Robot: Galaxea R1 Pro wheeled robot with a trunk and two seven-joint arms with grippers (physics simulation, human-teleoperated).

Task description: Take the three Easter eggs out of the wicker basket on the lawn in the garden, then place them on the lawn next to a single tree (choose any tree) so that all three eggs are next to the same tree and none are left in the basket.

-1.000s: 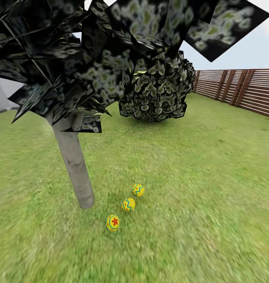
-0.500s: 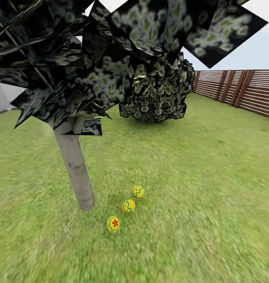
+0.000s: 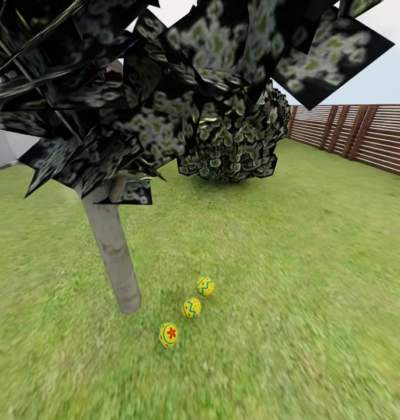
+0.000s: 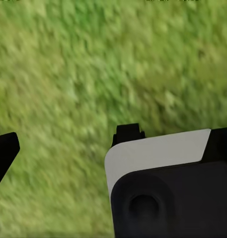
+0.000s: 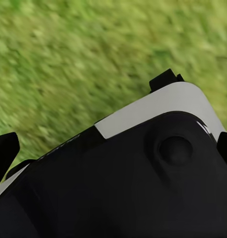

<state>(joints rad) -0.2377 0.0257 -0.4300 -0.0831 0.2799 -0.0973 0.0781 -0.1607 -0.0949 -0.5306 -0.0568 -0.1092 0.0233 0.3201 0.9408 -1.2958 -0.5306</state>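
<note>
Grass (image 4: 93, 59) lies below both wrist cameras; hands' poses unclear.

Around me a brown fence (image 3: 363, 133) of level wooden slats ran along the far right side of the yard, its posts leaning a little. Beyond it the sky (image 3: 375, 76) was pale and hazy, and the light fell soft and even, with no hard shadows. A second leafy bush (image 3: 235, 140) stood farther back. At the far left showed a slice of white wall (image 3: 0, 149).
</note>
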